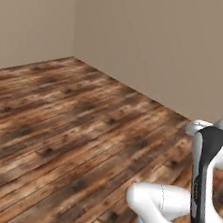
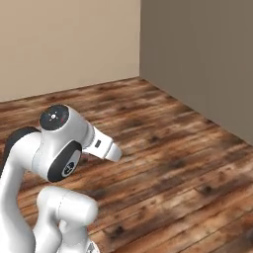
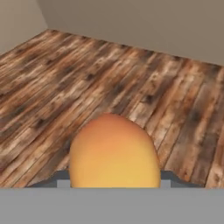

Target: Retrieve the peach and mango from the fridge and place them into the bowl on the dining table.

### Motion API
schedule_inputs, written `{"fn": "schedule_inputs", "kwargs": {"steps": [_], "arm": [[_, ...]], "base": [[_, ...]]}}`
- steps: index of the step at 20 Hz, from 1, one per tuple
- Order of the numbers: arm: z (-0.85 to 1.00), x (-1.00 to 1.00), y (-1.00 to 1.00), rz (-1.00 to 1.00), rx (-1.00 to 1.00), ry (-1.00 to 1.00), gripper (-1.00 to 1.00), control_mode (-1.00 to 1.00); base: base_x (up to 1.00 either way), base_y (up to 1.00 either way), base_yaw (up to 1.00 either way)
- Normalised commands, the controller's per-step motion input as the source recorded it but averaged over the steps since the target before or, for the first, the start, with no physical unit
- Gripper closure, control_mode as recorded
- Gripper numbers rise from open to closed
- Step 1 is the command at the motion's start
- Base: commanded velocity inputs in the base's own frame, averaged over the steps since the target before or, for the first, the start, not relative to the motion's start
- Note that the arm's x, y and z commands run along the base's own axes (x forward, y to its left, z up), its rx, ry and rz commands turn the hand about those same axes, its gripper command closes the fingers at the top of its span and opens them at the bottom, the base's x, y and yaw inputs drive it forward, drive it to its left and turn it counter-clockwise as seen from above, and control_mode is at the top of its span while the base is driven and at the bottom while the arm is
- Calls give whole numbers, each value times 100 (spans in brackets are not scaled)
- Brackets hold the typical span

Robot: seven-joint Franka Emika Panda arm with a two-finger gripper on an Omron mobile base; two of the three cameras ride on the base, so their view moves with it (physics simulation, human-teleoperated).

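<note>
The mango [image 3: 113,153], yellow-orange with a red blush, sits low centre in the hand view, apparently pinched by the gripper [image 3: 113,181] above wooden floor [image 3: 87,78].

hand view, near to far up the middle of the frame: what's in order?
mango held between the jaws, right at the camera → wooden floor running away from it → beige wall at the far end.

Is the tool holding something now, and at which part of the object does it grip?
The tool holds the mango, gripped at its lower sides, one finger on each side; the exact contact is hidden.
</note>
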Motion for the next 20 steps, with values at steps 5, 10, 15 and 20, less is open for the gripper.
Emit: {"fn": "schedule_inputs", "kwargs": {"steps": [5, 10, 15, 20], "arm": [[0, 0, 0, 0, 0, 0, 100, 100], [0, 0, 0, 0, 0, 0, 100, 100], [0, 0, 0, 0, 0, 0, 100, 100], [0, 0, 0, 0, 0, 0, 100, 100]], "base": [[100, -15, 82], [100, -2, 67], [100, -4, 57], [100, -10, 53]]}}
